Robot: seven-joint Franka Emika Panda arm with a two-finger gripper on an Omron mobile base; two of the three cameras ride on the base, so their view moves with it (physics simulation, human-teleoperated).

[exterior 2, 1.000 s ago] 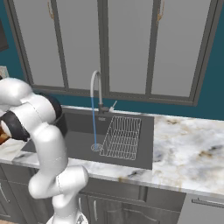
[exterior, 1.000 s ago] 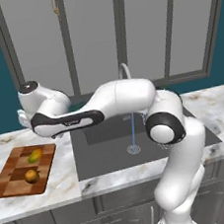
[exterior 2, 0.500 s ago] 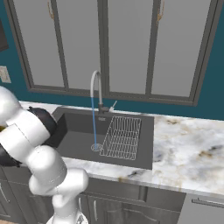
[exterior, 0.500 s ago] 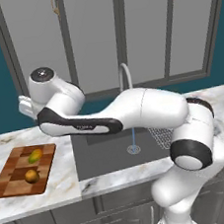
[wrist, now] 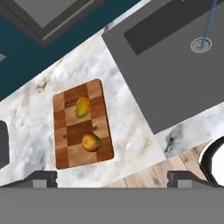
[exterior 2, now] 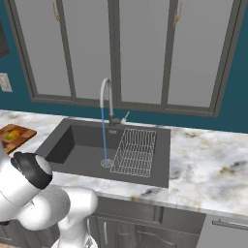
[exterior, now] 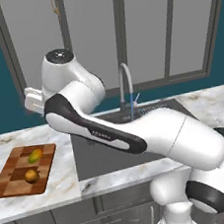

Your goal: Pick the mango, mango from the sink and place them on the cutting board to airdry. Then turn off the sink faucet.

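I see lots of open room inside the sink (exterior 2: pixel 72 145); its dark floor is bare on the left side. A wire rack (exterior 2: pixel 135 151) takes up the right side. The faucet (exterior 2: pixel 107 99) stands tall at the back edge, and a thin stream of water (exterior 2: pixel 103 140) falls to the drain (exterior 2: pixel 106 163), so that spot is in the way. The small lever (exterior 2: pixel 125 117) sticks out beside the faucet with free air around it. On the cutting board (wrist: pixel 70 157), a mango and a round orange fruit sit apart, with bare wood around them. The marble counter (exterior 2: pixel 208 164) to the right is open.
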